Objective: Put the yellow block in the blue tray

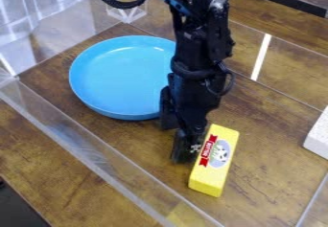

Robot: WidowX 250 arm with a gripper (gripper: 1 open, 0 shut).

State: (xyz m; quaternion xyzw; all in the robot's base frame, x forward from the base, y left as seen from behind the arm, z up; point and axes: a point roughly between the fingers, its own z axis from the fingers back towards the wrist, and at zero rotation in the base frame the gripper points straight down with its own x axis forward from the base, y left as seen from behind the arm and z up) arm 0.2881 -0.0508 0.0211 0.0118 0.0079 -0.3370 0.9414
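The yellow block [216, 161], with its red banner label facing up, lies on the wooden table to the lower right of the blue tray [115, 73], outside it. My gripper [191, 147] points straight down by the block's left side, toward its far end, low over the table. Its dark fingers [179, 152] stand spread, both beside the block's left edge. They look open, with nothing clamped between them. The tray is round, shallow and holds nothing; the arm hides part of its right rim.
A white object [317, 135] sits at the right edge. Clear plastic walls [52, 125] border the table on the left and front. A pale strip [263, 56] lies on the wood behind the arm.
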